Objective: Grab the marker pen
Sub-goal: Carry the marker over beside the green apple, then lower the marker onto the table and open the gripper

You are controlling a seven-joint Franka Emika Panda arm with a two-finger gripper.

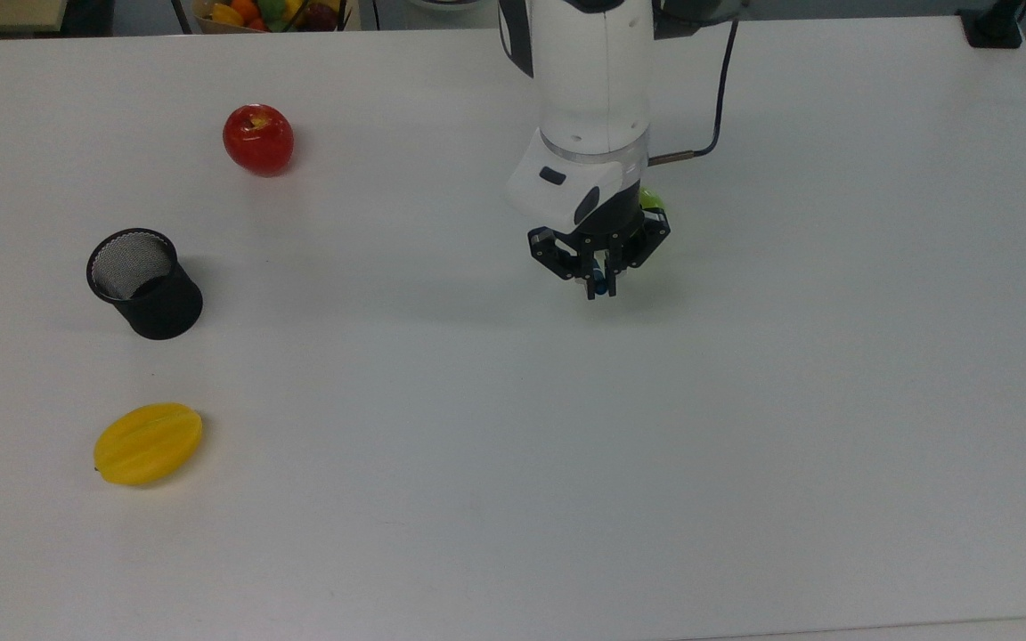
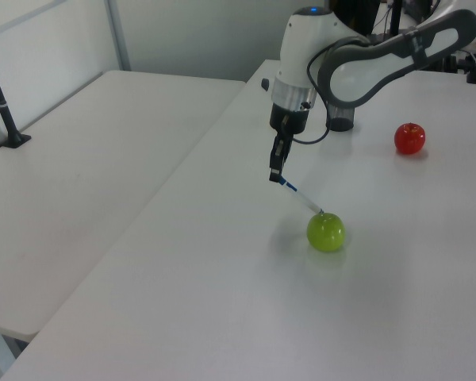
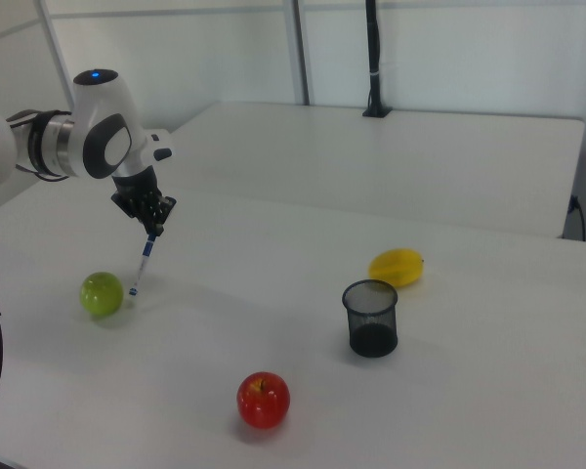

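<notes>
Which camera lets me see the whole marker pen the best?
The left view: the marker pen hangs slanted from the gripper, seen full length. The right view shows it smaller. The top view looks down its end, a blue dot.

Marker pen hanging tilted (airborne).

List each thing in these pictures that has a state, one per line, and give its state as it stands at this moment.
gripper: shut on the marker pen, above the table.
marker pen: held at one end, slanting down, lower tip near the green apple.
green apple: resting on the table.
red apple: resting upright, untouched.
black mesh cup: standing upright, empty.
yellow fruit: lying on the table.
</notes>
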